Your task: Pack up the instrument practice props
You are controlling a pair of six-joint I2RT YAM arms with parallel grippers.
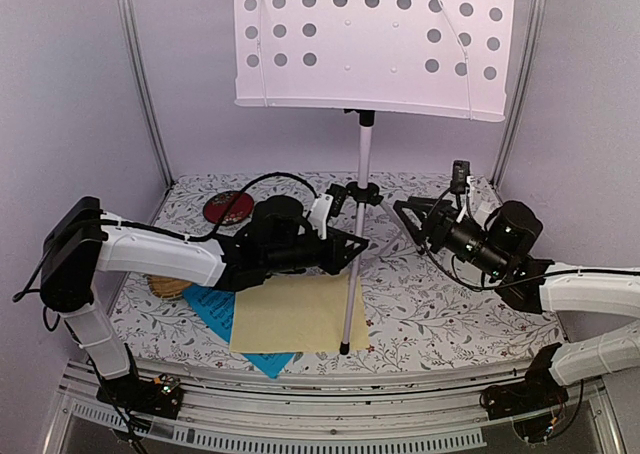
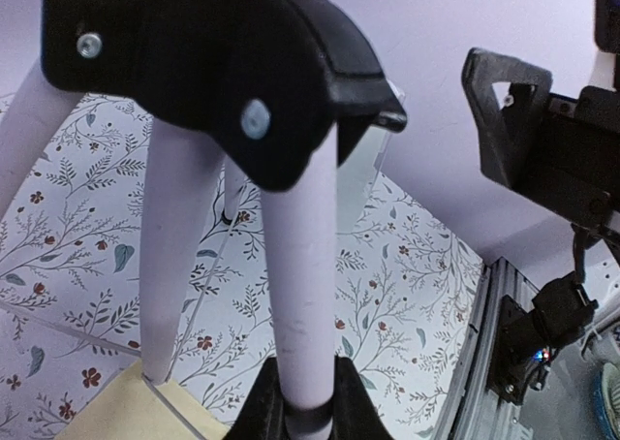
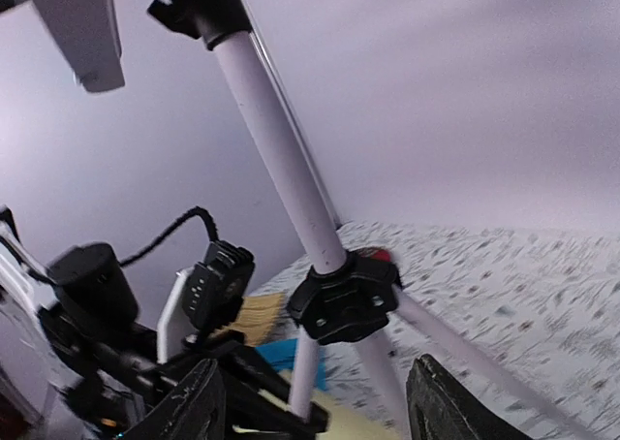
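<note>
The music stand's white perforated desk (image 1: 370,44) stands high on its silver pole (image 1: 365,149), above a black hub (image 1: 355,192). My left gripper (image 1: 358,244) is shut on the front tripod leg (image 1: 348,304); in the left wrist view the jaws (image 2: 308,413) clamp that leg (image 2: 295,266) below the hub (image 2: 213,62). My right gripper (image 1: 402,219) is open just right of the hub, nothing between its fingers (image 3: 189,406), with the hub (image 3: 344,299) ahead of it. A pale-yellow sheet (image 1: 300,314) lies over a blue sheet (image 1: 215,309). The metronome is out of view.
A round red dish (image 1: 228,207) sits at the back left. A yellow woven tray (image 1: 168,286) shows partly under my left arm. Metal frame posts (image 1: 140,74) and purple walls close in the flowered table (image 1: 430,314).
</note>
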